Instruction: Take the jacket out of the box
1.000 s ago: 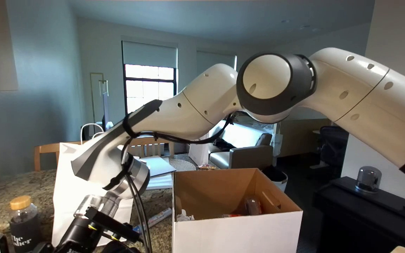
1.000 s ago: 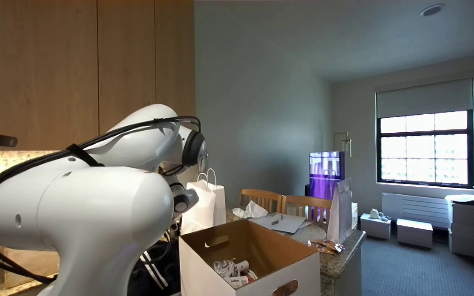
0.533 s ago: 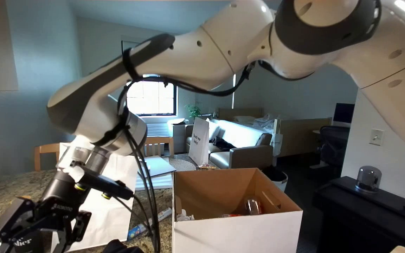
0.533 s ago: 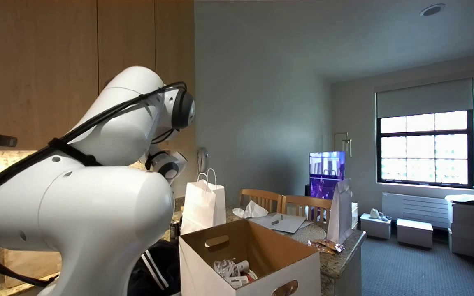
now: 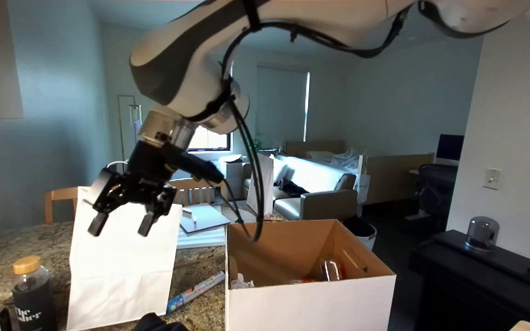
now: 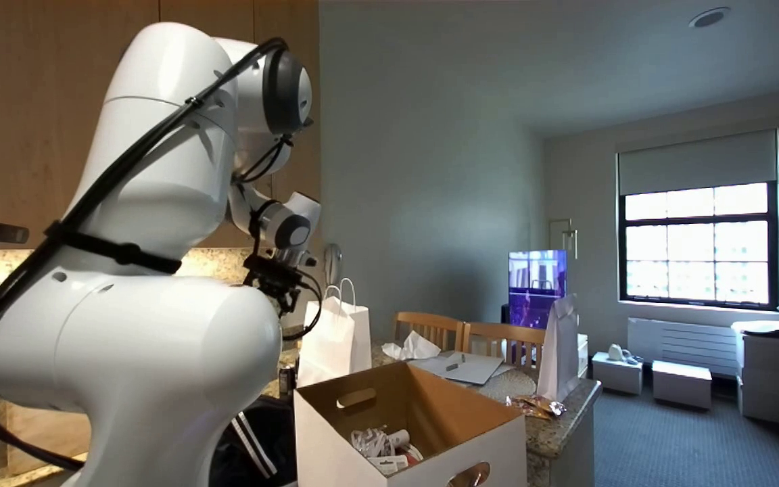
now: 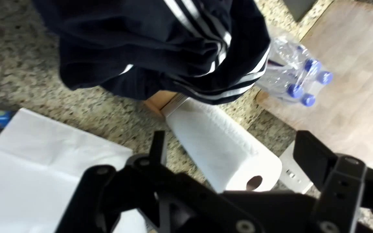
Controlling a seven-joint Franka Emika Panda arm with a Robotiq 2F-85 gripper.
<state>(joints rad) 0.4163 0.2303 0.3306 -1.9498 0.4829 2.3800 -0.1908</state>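
Observation:
The jacket, dark with white stripes, lies bunched on the counter outside the box; it fills the top of the wrist view (image 7: 147, 48), and parts show in both exterior views (image 5: 157, 323) (image 6: 254, 439). The box (image 5: 311, 301), white outside and brown inside, stands beside the jacket, also in an exterior view (image 6: 342, 450). My gripper (image 5: 122, 226) is open and empty, raised in front of the white paper bag and to the left of the box in that view. In the wrist view its fingers (image 7: 231, 140) are wide apart, with nothing between them and the jacket beyond their tips.
The white paper bag (image 5: 122, 276) stands on the counter near a glass bottle (image 5: 32, 299) and a blue tube (image 5: 196, 292). A paper towel roll (image 7: 219, 145) and clear bottles (image 7: 287, 74) lie near the jacket. Small items (image 6: 386, 446) are inside the box.
The arm has risen, lifting the gripper from low by the counter to above it and, lately, right in an exterior view. The jacket's visible part and the box stay put.

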